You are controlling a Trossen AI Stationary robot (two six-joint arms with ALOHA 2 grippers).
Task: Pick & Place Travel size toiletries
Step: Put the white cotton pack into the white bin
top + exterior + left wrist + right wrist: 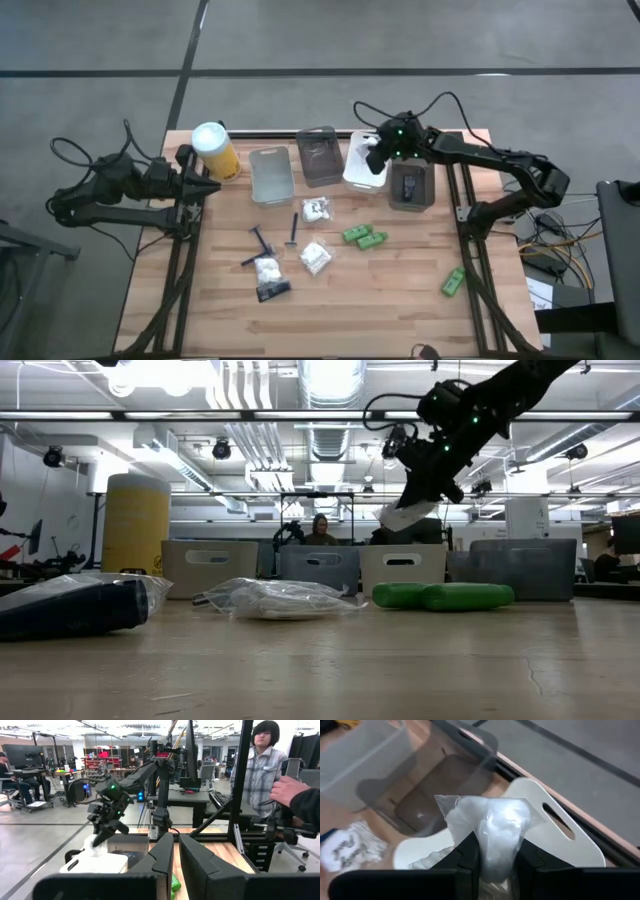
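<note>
step: R arm placing a white crinkly plastic packet (492,837) into the white rectangular bin w/ slotted handle (555,837). Judged mid-task: several toiletries not yet binned.
how to do well: lower straight down till packet sits inside bin walls, then open. Packet is light and crinkly, so likely to cling to a finger or bounce out if dropped from height. Keep clear of the clear plastic bin (320,155) just beside white bin.
right pincer (495,857): closed on the packet, fingers pinch its lower part, bulk sticks out past the tips.
packet vs pincer: clamped between the fingers, hanging above white bin, apart from it per low view.
right pincer place: over white bin (362,165), toward bench's far edge.
left pincer (175,865): idle, well apart from white bin, near the tall yellow canister w/ white lid (215,150); fingers nearly together, nothing held.
left on wooden bench (400,310), nearer than white bin: white packets (315,258), green tubes (364,237), dark blue razors (262,240), black sachet (272,291).
dark grey bin (412,187): just beside white bin, holds a dark item, can't tell what.
</note>
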